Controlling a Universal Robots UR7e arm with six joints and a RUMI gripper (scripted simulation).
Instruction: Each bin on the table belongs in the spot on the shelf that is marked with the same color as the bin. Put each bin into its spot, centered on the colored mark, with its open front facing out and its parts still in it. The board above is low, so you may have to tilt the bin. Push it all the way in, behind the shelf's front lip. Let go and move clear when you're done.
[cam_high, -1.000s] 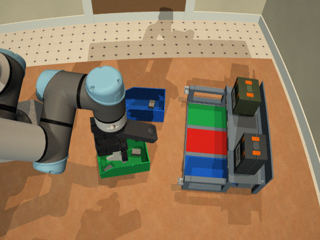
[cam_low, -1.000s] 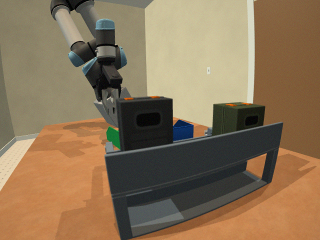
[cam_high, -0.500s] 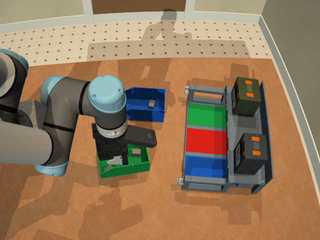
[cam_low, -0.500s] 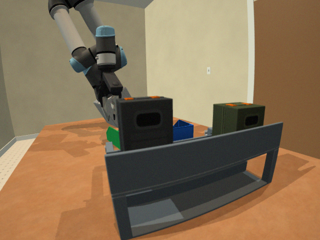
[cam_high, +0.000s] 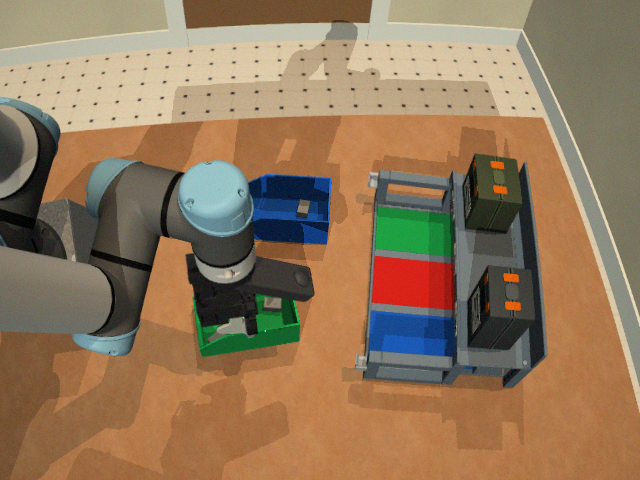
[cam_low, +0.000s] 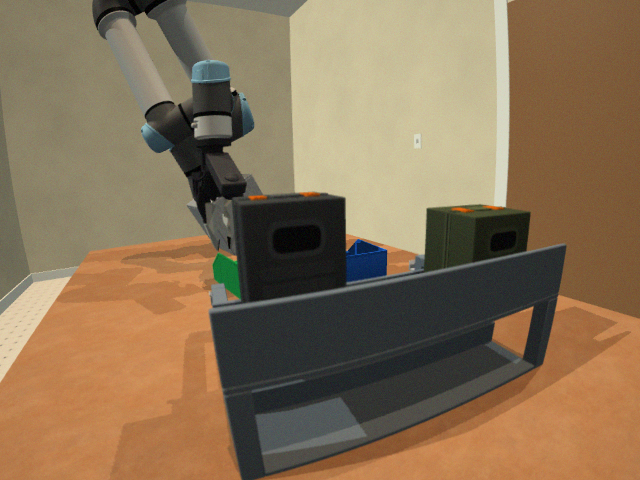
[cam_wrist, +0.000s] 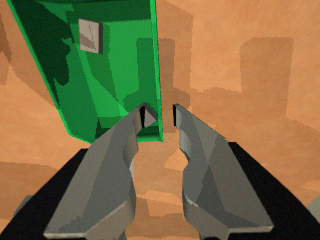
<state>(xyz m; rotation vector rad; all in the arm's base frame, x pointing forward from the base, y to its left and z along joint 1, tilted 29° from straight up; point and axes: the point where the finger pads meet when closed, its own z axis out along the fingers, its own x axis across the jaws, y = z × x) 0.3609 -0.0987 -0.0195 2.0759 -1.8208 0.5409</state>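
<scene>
The green bin (cam_high: 257, 319) sits on the table left of the shelf (cam_high: 444, 273); it also shows in the wrist view (cam_wrist: 100, 65) and, partly hidden, in the exterior view (cam_low: 225, 271). A grey part (cam_high: 272, 303) lies in it, seen in the wrist view too (cam_wrist: 91, 35). My gripper (cam_high: 235, 328) points down at the bin's near corner. In the wrist view the fingertips stand narrowly apart on either side of the bin's side wall, with a gap. The blue bin (cam_high: 292, 209) with a grey part (cam_high: 302, 207) sits behind. The shelf has green (cam_high: 413, 230), red (cam_high: 412, 283) and blue (cam_high: 410, 333) marks.
Two dark boxes stand on the shelf's upper board, an olive one (cam_high: 491, 192) and a black one (cam_high: 500, 307). From the exterior view the black box (cam_low: 289, 245) hides most of the green bin and part of my gripper (cam_low: 222, 235).
</scene>
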